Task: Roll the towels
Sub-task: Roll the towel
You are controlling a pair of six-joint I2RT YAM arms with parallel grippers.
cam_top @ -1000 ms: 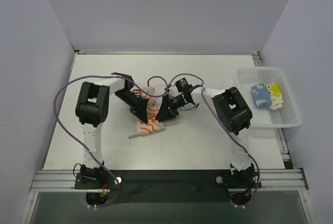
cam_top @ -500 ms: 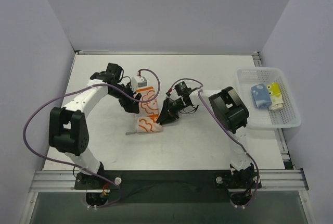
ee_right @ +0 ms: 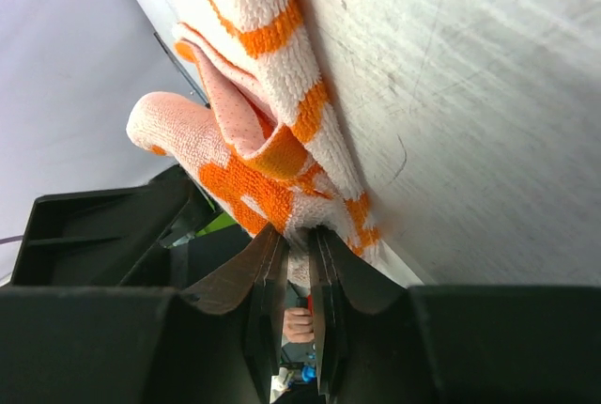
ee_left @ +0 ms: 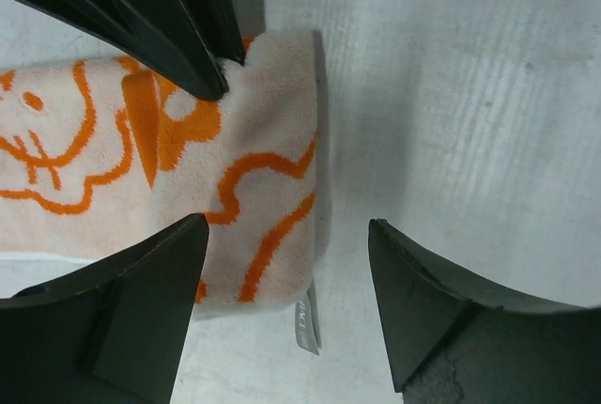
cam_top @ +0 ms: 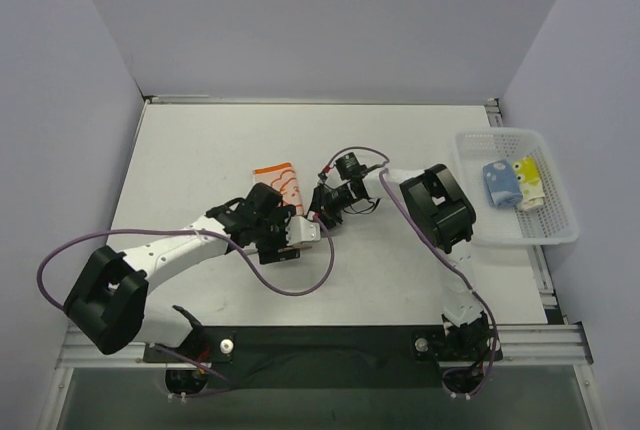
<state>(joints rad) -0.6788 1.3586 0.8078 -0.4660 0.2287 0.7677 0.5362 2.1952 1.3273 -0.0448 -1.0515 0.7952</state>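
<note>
My right gripper (ee_right: 299, 235) pinches a corner of the orange towel (cam_top: 278, 178) at centre frame in the top view, and my left gripper (ee_left: 282, 235) hangs wide open over the neighbouring edge, so I think I should lower it squarely and bite the whole edge before rolling.

A towel (cam_top: 279, 179) lies on the table (cam_top: 200, 150), left of the basket (cam_top: 520, 238).

Overhead, I see only the far end of the orange towel (cam_top: 278, 178); my left gripper (cam_top: 296, 234) covers the rest. At the left wrist it runs off the left edge. In the basket (cam_top: 560, 238), the blue towel (cam_top: 498, 182) and yellow towel (cam_top: 530, 180) are too small to judge.
</note>
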